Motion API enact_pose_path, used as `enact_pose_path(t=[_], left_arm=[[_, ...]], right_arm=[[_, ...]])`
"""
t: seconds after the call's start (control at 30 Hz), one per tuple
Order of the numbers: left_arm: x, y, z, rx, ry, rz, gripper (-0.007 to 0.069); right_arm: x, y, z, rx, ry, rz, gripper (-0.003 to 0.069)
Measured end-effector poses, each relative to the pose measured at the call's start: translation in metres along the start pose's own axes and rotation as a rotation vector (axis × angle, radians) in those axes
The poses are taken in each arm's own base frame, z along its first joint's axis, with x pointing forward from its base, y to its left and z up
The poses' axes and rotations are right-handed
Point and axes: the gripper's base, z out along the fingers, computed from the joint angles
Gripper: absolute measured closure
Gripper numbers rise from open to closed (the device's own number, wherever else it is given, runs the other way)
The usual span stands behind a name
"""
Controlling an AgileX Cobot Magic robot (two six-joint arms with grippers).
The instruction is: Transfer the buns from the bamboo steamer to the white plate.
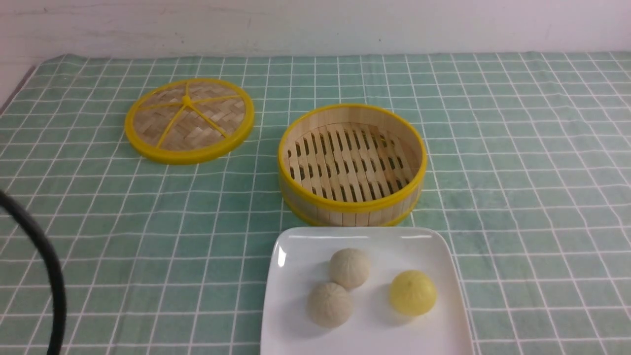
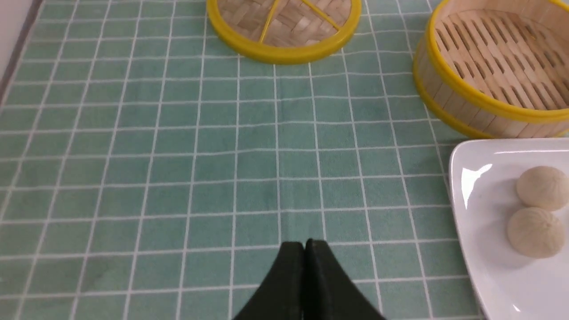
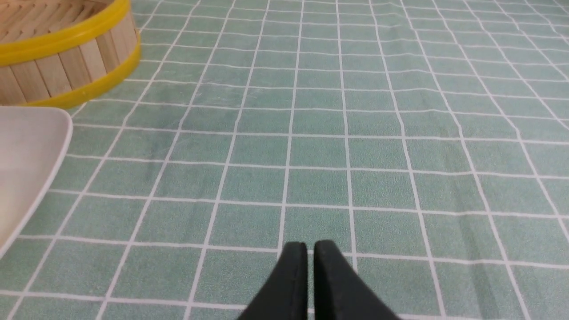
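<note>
Three buns lie on the white plate [image 1: 296, 241] at the table's near edge: two cream ones [image 1: 349, 267] [image 1: 330, 304] and a yellow one [image 1: 413, 293]. Just behind the plate stands the bamboo steamer [image 1: 345, 214], with a bare slatted floor. In the left wrist view my left gripper [image 2: 304, 243] is shut and empty over the cloth, left of the plate [image 2: 471, 213] and the cream buns [image 2: 542, 188]. My right gripper [image 3: 310, 244] hovers over cloth to the right of the plate [image 3: 26, 151], its fingers almost together with a thin slit and nothing between them.
The flat woven lid [image 1: 190, 120] with yellow spokes lies at the back left of the steamer. A black cable [image 1: 49, 266] arcs along the front view's left edge. A green checked cloth covers the table, and a white wall runs behind it.
</note>
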Motion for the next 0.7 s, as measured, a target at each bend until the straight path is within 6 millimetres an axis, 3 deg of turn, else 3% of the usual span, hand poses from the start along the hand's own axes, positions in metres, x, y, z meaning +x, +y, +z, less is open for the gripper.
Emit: enact_pose_path(t=[0.2,0.47,0.7], left_arm=[[0.032,-0.009,0.022,0.188,-0.106,-0.076,0.0615],[0.035,-0.041,0.044,0.532,-0.388,-0.116,0.0614],[0.045,-0.045,0.052,0.576,-0.409,-0.101,0.0614]], right_arm=[[0.0,0.0,0.0,0.0,0.002,0.0,0.06],[0.0,0.0,0.0,0.0,0.002,0.0,0.0589],[0.0,0.0,0.0,0.0,0.002,0.0,0.0579]])
